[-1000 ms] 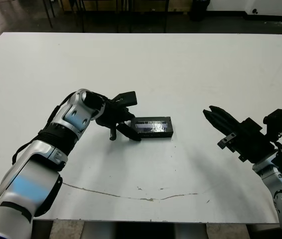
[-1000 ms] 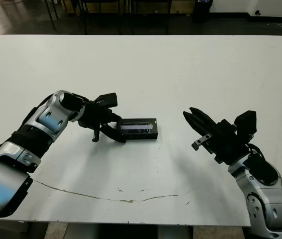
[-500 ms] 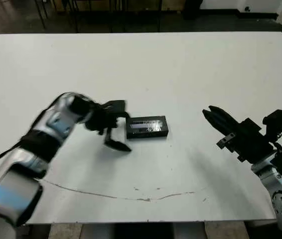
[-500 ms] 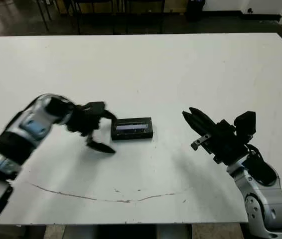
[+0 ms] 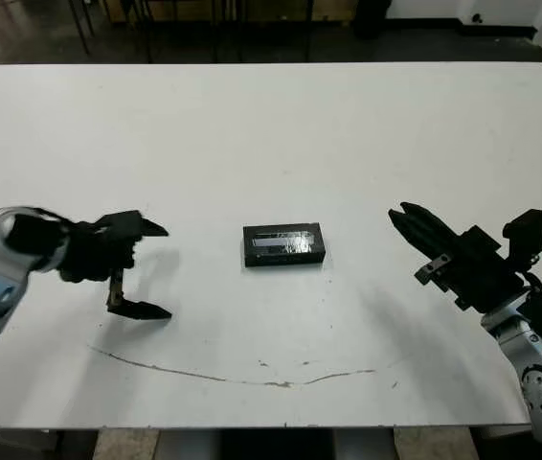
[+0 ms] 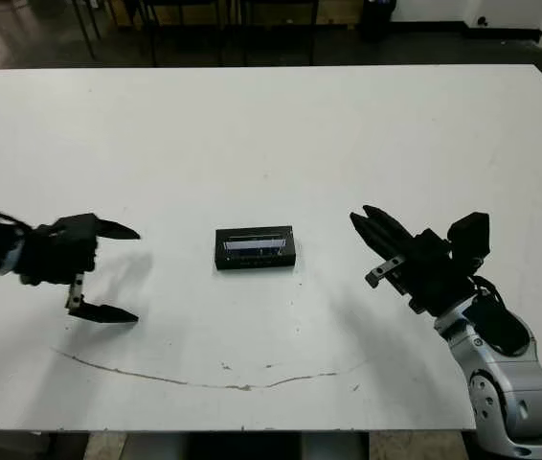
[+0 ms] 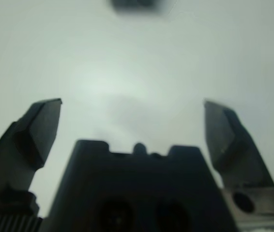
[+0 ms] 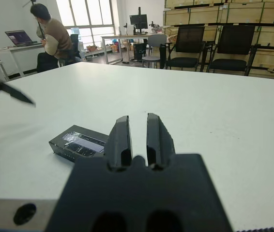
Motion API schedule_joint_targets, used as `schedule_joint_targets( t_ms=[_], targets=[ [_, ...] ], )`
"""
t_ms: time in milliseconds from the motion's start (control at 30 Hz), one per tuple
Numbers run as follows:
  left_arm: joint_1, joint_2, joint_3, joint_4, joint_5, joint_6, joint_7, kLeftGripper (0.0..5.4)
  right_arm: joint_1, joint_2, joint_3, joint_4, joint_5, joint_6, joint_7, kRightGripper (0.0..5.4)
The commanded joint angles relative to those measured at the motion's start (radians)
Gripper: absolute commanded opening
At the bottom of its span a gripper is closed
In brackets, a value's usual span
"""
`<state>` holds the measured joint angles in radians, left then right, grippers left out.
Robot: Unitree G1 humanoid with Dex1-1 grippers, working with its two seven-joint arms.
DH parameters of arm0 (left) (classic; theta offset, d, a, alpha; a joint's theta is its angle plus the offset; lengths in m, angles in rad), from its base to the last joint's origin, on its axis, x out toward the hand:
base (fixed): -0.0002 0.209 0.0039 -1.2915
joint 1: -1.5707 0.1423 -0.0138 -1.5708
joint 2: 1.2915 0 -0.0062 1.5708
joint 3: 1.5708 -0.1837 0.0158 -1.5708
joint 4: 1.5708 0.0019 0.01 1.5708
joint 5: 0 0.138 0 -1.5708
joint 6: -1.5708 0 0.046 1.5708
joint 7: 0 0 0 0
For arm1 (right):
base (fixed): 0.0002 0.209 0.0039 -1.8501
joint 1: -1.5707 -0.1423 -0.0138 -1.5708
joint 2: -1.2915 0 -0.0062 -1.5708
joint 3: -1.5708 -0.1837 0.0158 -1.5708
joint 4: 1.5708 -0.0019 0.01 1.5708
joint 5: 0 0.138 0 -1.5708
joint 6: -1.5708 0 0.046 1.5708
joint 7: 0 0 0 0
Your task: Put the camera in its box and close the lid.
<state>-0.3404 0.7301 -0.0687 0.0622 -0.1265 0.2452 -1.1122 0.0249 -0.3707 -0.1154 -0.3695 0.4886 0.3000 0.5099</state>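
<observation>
A closed black box lies at the middle of the white table, and the lid with its glossy grey strip sits flat on top of it. The camera is hidden from view. My left gripper hovers open and empty, well to the left of the box; in the left wrist view its fingers stand wide apart, with the box a far blur. My right gripper is shut and empty, to the right of the box and pointing toward it. The box shows beyond the right fingertips.
A thin dark scratch runs along the table near its front edge. Beyond the far edge, a seated person works at a desk with a laptop, and black chairs stand farther back.
My left arm has drawn back to the left, away from the box, with its gripper now opened wide. The box and the right arm have not moved.
</observation>
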Motion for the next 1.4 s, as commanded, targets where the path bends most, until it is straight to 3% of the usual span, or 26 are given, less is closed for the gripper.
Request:
schedule_joint_targets(
  t_ms=[33,167,333,700,1100,1400],
  targets=[
    [0.072,-0.143,0.105,-0.119,-0.073,0.085,0.224,5.01,0.001,-0.005,0.003,0.014,-0.009,0.019,-0.005,0.0],
    [0.119,-0.29,0.11,-0.231,-0.073,0.038,0.426,4.06,0.0,-0.005,0.003,0.008,-0.01,0.019,-0.005,0.0],
    [0.123,-0.44,0.027,-0.337,-0.034,0.082,0.622,2.84,-0.004,0.0,0.002,0.022,-0.012,0.002,0.001,0.0],
    [0.083,-0.554,-0.21,-0.361,0.157,0.182,0.794,0.07,0.0,0.01,-0.013,0.024,0.0,-0.01,0.005,0.0],
    [0.109,-0.62,-0.39,-0.28,0.297,0.348,0.859,0.01,0.002,0.008,-0.016,0.018,0.004,0.002,-0.003,0.0],
    [0.106,-0.689,-0.347,-0.158,0.256,0.481,0.854,0.01,0.0,0.018,-0.011,0.028,0.005,-0.013,0.005,0.0]
  ],
)
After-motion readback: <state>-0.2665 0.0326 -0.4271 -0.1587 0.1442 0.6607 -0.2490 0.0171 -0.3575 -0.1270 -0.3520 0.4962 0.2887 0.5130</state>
